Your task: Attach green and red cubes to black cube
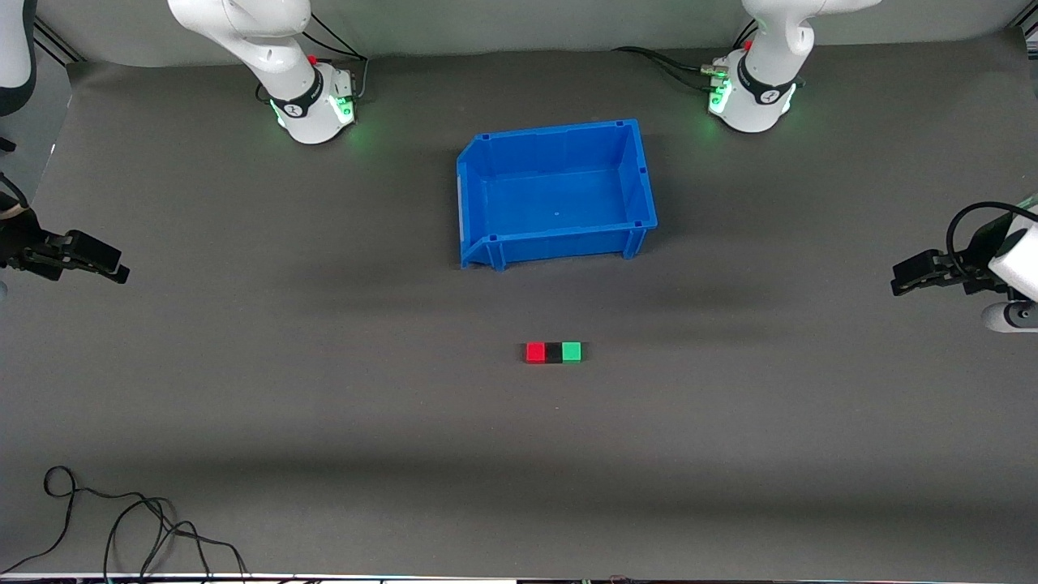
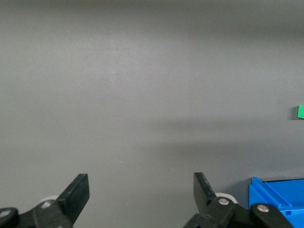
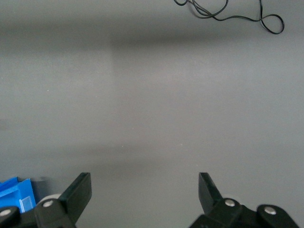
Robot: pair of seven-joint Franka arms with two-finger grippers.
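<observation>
On the dark grey mat, which is looking smooth and matte, we are seeing three small square-edged blocks sitting in one tight row, touching side to side: the red cube toward the right arm's end, the black cube in the middle, the green cube toward the left arm's end. All three are plain and equal in size.

Farther from the front camera than the row, a glossy blue plastic bin is standing with ribbed walls and a sloped low edge. A thin black cable is curling on the mat close to the front camera, toward the right arm's end. Nothing is lying between the row and either gripper.

We are keeping both arms waiting. Our left gripper is hanging over the mat's edge at its own end, fingers spread wide; our right gripper is doing the same at the other end.

Only the left wrist view is catching the green cube edge-on; only the right wrist view is showing the cable from above.
</observation>
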